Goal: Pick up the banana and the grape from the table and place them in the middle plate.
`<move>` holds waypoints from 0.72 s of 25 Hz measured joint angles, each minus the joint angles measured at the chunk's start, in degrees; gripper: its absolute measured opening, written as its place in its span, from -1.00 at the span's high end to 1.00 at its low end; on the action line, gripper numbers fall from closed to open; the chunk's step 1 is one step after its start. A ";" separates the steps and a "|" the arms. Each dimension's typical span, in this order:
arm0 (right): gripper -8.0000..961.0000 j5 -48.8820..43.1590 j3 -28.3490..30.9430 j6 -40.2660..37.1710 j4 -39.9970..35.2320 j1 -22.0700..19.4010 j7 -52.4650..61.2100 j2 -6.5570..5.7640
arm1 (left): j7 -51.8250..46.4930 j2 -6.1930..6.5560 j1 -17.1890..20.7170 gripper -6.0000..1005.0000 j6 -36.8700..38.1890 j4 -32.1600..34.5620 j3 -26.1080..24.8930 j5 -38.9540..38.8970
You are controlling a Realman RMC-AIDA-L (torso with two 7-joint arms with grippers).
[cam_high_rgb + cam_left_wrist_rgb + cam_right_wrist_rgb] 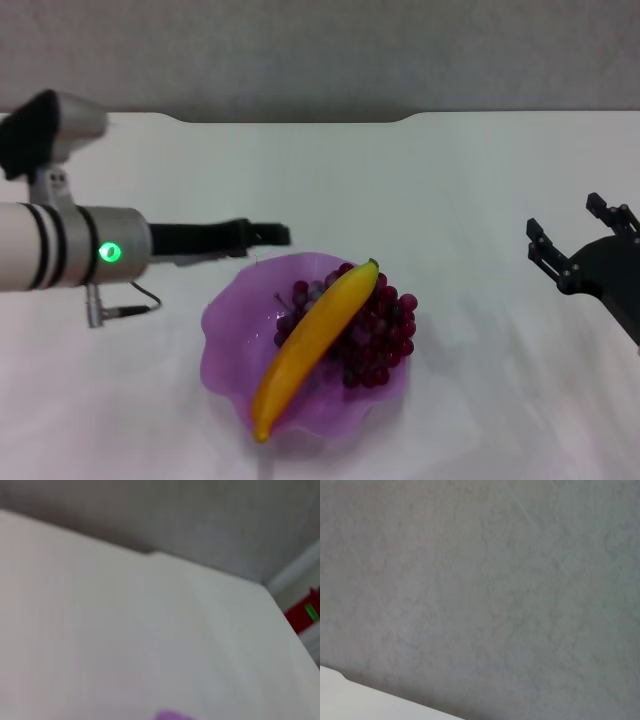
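Observation:
In the head view the yellow banana (315, 340) lies slantwise across the translucent purple middle plate (228, 318), its dark tip toward the near rim. Under and beside it, inside the same plate, rests the dark red grape (380, 335) bunch. My left gripper (275, 236) hovers just beyond the plate's far-left rim, pointing right, with nothing seen in it. Far to the right of the plate, my right gripper (563, 222) is open and empty, raised over the white table (450, 180). A sliver of the purple plate (172, 715) shows in the left wrist view.
The table's far edge has a notched step (290, 118) before a grey wall. The left wrist view shows a red and green object (305, 614) past the table's corner. Only the wall and a table corner (350, 700) appear in the right wrist view.

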 joint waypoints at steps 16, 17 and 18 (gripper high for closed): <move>-0.71 -0.11 -0.44 -0.28 1.66 -0.27 4.41 0.15 | 36.79 -0.29 4.53 -0.42 29.36 -15.81 -1.73 -20.88; -0.71 -0.06 -0.45 -0.43 1.69 -0.27 4.37 0.16 | 41.10 -0.26 4.25 -0.42 30.71 -17.64 -1.90 -24.40; -0.71 -0.02 -0.45 -0.50 1.70 -0.25 4.37 0.16 | 44.82 -0.24 4.13 -0.42 31.66 -18.95 -1.98 -27.33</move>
